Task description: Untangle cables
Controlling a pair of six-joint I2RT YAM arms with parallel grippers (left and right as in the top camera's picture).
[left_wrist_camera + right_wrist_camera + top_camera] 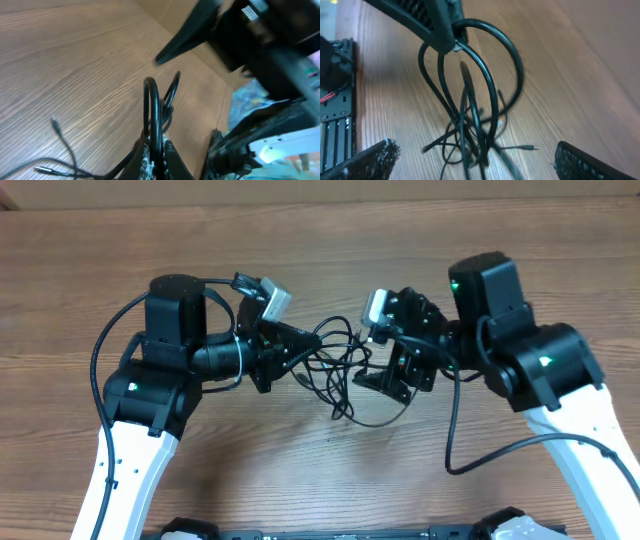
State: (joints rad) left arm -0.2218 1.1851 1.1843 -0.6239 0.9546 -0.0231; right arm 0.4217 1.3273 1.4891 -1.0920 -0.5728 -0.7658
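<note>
Two robot arms are facing each other across a wood-grain table [320,240], with a pale tan strip [300,188] running along its far edge. Both arms are bending inward at the elbow, wrists turning toward one another. The left gripper [157,152] is pinching black loops of the cables [335,370], which are trailing from its tips above the tabletop between the claws. The right gripper [477,161] is gaping wide and holding nothing, the tangle hanging just ahead of its spread fingers.
</note>
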